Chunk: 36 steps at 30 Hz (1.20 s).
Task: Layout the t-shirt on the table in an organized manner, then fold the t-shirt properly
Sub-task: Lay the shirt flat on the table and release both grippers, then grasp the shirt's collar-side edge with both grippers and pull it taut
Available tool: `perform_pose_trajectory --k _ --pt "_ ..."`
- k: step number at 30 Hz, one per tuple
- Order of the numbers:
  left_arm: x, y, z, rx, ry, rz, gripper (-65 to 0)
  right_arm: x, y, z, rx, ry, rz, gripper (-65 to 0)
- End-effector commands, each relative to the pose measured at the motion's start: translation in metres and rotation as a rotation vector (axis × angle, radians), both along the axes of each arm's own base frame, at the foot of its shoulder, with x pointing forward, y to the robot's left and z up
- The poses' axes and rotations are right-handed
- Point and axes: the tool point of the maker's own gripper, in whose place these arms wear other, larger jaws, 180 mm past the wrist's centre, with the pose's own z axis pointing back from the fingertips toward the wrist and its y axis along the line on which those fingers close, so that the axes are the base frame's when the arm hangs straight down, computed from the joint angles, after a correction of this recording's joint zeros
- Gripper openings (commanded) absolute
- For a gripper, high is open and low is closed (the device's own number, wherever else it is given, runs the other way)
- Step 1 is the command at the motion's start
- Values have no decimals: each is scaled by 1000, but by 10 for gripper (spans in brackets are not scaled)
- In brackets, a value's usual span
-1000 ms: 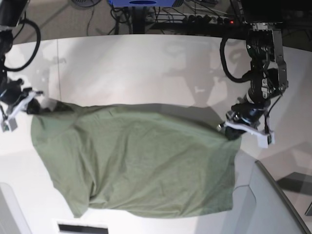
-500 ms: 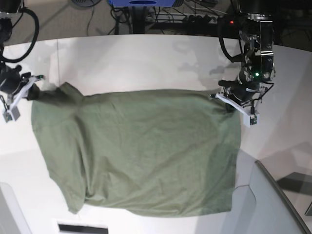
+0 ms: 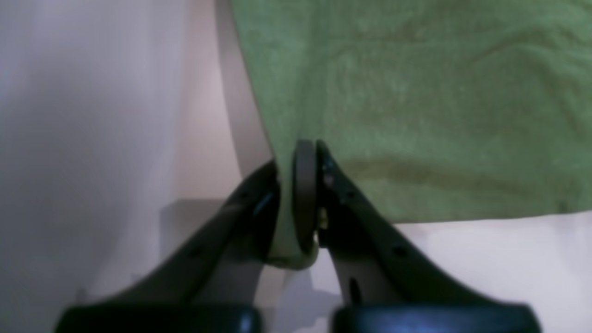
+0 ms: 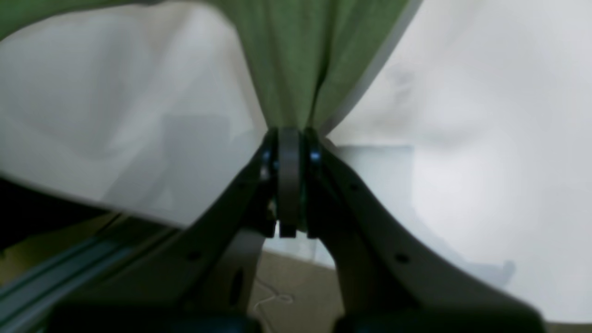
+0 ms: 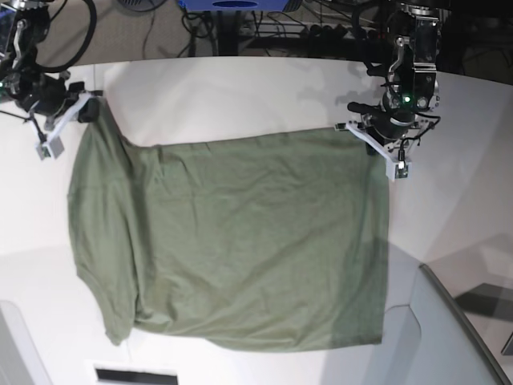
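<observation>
Spreading across the white table (image 5: 240, 96), the olive t-shirt (image 5: 240, 241) is seen mostly flat w/ soft wrinkles; its lower hem lies near the table's front edge. One upper corner is clamped by the left tool (image 5: 377, 140), fabric pinched between the closed jaws in the wrist view (image 3: 296, 203). The opp. upper corner is gripped by the right tool (image 5: 80, 108), cloth bunched into a tight fold there (image 4: 289, 134). A grey angled panel (image 5: 449, 337) sits just beside the shirt's lower corner.
</observation>
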Motion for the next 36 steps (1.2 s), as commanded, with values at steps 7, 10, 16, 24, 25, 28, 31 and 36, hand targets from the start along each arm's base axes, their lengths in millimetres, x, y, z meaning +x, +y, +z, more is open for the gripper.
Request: perform_pose_trajectory --k 7,10,16,24,25,28,31,36 --pt "10 7 12 21 -45 -7 -650 19 -52 26 -61 -129 -131 -459" --pt "13 5 19 22 -62 -11 -581 24 -70 40 -114 -158 -126 -318" --pt "3 38 63 71 -161 69 -21 44 -80 75 -186 -252 -83 -296" --pt "18 46 96 59 -270 134 -151 106 -88 92 -148 -344 -105 -338" --pt "25 32 91 36 -270 107 -224 115 -84 88 -127 -338 -100 -395" --pt "51 -10 73 -30 -248 27 -614 139 -68 70 -75 -313 -49 -636" --pt "58 -33 46 -75 -184 10 -650 155 -46 49 -15 -312 -19 -629" --pt "45 -30 20 -81 -132 33 -650 175 -32 29 47 -313 -29 -635"
